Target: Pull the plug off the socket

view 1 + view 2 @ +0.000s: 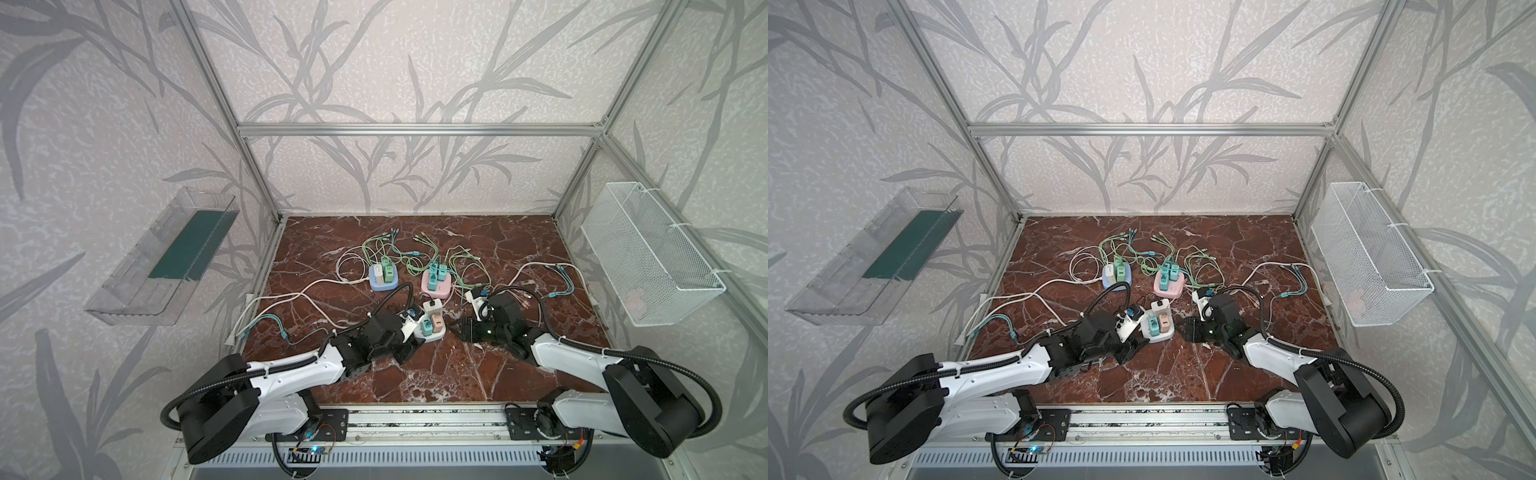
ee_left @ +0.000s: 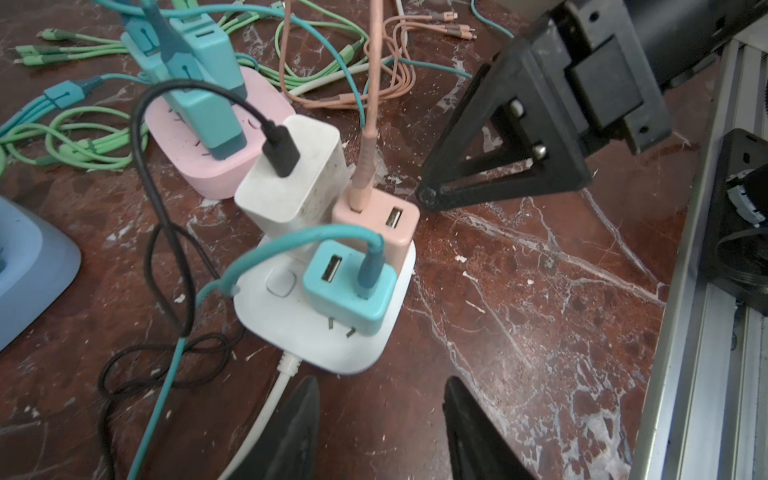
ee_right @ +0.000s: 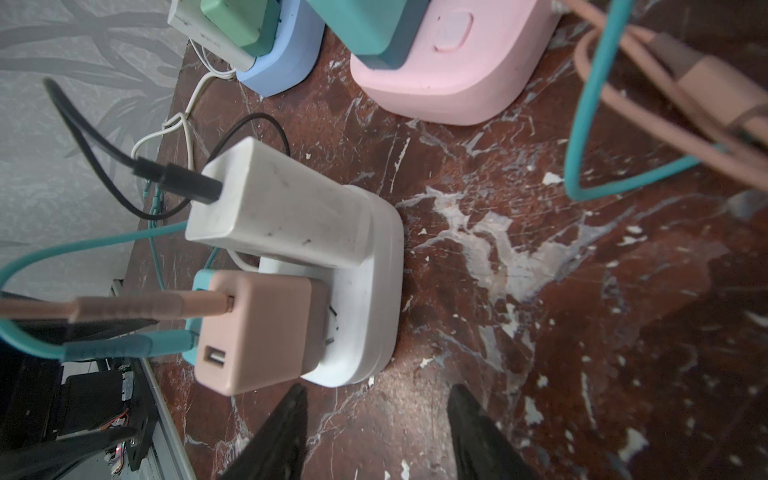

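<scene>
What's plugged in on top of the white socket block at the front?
Three chargers stand on the white socket block: a white charger, a pink charger and a teal charger whose prongs partly show. What lies beneath them is covered.

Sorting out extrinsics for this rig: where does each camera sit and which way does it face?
Top views: high at the front, looking down at the red-brown marble tabletop; the white-and-black left arm and right arm show.
Right wrist: behind the right gripper, facing the white square power strip; its own black fingertips show.
Left wrist: behind the left gripper, facing the same strip from the opposite side; own fingertips and the right gripper show.
Shared: both wrist views hold the strip, white charger block, peach cube plug.
</scene>
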Robot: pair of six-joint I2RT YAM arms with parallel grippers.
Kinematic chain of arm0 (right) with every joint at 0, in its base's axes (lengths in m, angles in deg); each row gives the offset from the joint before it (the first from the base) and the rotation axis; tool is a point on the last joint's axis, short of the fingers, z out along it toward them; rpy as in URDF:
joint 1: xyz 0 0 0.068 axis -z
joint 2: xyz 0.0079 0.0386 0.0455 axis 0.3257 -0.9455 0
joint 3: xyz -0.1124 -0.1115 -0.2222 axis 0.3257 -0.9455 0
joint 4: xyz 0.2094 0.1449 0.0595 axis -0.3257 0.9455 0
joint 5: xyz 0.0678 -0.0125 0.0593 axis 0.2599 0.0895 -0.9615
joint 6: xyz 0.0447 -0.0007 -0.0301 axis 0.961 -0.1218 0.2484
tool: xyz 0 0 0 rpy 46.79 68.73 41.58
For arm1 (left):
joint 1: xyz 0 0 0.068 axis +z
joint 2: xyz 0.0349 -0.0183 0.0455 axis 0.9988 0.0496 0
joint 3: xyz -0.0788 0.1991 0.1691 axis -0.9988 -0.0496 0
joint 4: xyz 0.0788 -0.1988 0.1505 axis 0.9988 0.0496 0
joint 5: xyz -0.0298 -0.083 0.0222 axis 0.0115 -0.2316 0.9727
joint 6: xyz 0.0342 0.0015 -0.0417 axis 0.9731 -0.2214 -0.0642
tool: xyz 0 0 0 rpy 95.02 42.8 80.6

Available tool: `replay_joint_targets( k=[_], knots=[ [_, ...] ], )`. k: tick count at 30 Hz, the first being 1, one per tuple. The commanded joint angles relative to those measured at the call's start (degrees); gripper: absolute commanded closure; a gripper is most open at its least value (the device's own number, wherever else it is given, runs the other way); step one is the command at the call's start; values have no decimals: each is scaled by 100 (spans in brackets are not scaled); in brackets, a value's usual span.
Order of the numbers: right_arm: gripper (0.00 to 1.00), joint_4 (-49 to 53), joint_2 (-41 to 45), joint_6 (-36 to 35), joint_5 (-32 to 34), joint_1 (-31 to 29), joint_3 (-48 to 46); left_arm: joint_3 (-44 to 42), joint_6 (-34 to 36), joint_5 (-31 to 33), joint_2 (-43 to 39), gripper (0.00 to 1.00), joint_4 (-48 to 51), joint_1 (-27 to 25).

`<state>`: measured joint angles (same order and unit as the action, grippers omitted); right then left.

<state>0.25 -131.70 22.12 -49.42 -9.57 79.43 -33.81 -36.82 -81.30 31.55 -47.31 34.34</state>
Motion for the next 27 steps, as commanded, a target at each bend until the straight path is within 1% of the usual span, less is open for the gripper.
replay_joint_targets(
  k=[1,5,9,17,20,27],
  knots=[
    [46,-214,-130,66,-5,-34,103,153,338,-79,242,51,-434,-9],
    [47,-236,-266,65,-31,-34,169,187,464,29,512,51,-675,-9],
    [48,-257,-411,57,-43,-36,260,168,526,303,745,51,-985,0],
    [48,-306,-602,66,-97,-37,362,258,673,310,1125,49,-1254,124],
    [48,-323,-629,68,-117,-40,375,258,641,168,1225,48,-1393,223],
    [48,-369,-743,31,-185,-36,417,408,801,75,1420,44,-1429,289]
  ],
)
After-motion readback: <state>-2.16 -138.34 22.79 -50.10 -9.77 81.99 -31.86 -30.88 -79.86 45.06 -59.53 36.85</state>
